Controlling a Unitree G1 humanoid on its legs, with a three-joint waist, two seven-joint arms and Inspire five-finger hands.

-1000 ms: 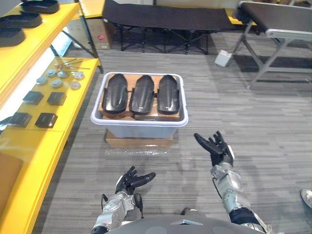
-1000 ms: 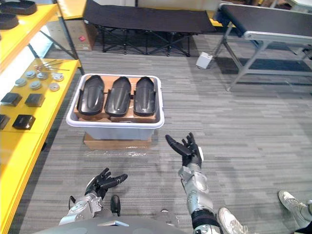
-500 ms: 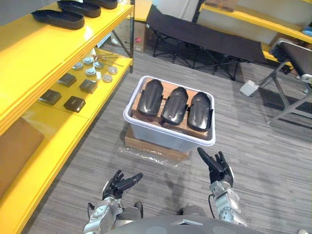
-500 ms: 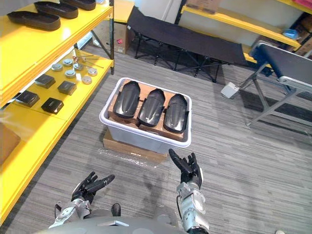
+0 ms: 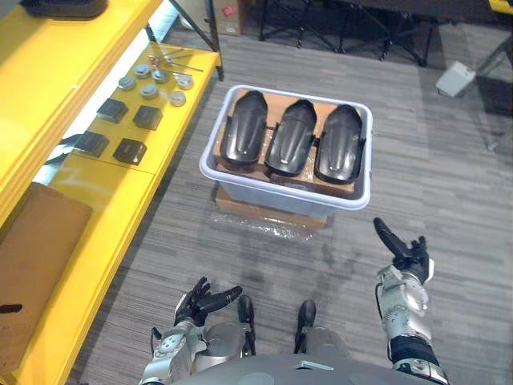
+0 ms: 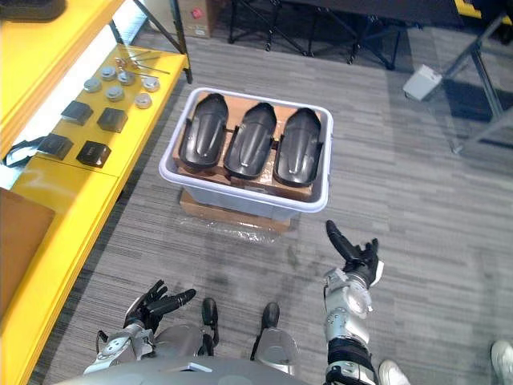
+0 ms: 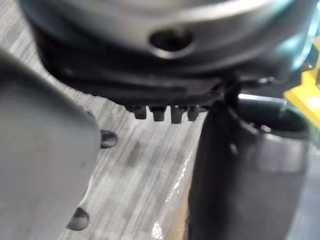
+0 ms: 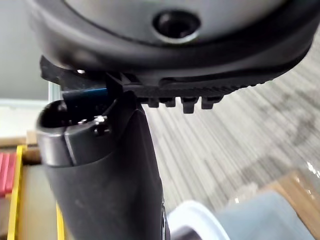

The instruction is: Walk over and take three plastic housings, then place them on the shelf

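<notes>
Three black plastic housings [image 5: 292, 143] lie side by side on brown cardboard inside a white tub [image 5: 282, 194], which rests on a flat cardboard box on the grey carpet. My left hand [image 5: 202, 299] hangs at about hip height, well short of the tub, fingers spread and empty. Off to the tub's near right, my right hand [image 5: 407, 257] is raised with straight fingers, holding nothing. The yellow shelf [image 5: 104, 200] runs along the left side.
On the shelf's lower board sit several round metal parts [image 5: 152, 80], several small black blocks [image 5: 120, 136] and a brown cardboard sheet [image 5: 36, 249]. A black folding cot [image 6: 321, 24] and a small white box [image 5: 455, 78] stand beyond the tub.
The camera has tipped downward and shifted; the tub now sits higher and more square in view. Both hands stay open and at about the same height in the picture.
</notes>
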